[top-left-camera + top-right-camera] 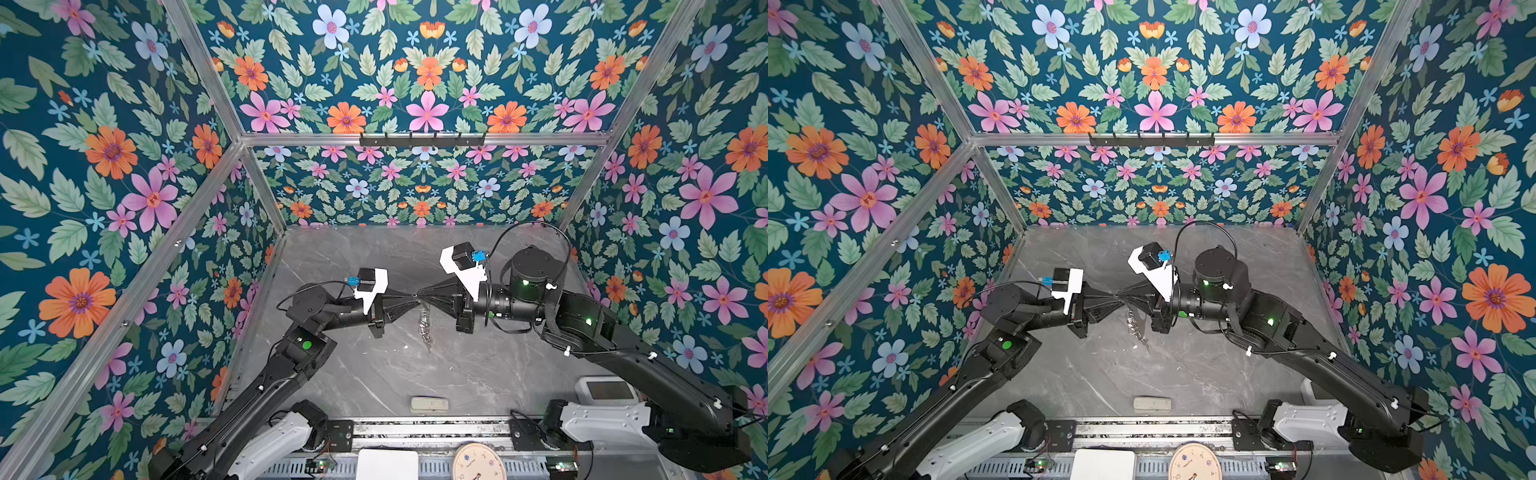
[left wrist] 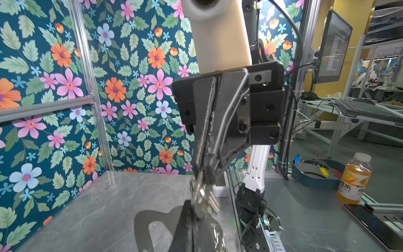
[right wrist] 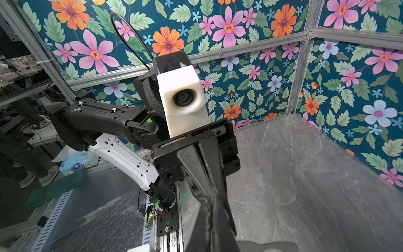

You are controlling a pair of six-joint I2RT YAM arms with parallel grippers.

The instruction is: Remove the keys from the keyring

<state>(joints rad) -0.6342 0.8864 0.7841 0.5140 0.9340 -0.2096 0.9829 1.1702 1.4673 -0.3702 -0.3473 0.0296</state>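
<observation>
Both grippers meet tip to tip above the middle of the grey table in both top views. My left gripper (image 1: pixel 413 296) (image 1: pixel 1116 296) is shut, and in the left wrist view its tips (image 2: pixel 193 218) pinch the round head of one of the keys (image 2: pixel 204 201). Facing it, my right gripper (image 1: pixel 419 295) (image 1: pixel 1122 295) (image 3: pixel 211 220) is shut on the keyring (image 2: pixel 197 185) just above the keys. The silver chain (image 1: pixel 424 328) (image 1: pixel 1136 328) (image 2: pixel 218 236) hangs loose below the pinch, off the table. In the right wrist view the black fingers hide the keys.
A pale beige block (image 1: pixel 429 404) lies near the table's front edge. A clock (image 1: pixel 478 462) and a white pad (image 1: pixel 387 463) sit beyond the front rail. A white device (image 1: pixel 604 390) stands front right. A black hook rail (image 1: pixel 422 140) runs along the back wall.
</observation>
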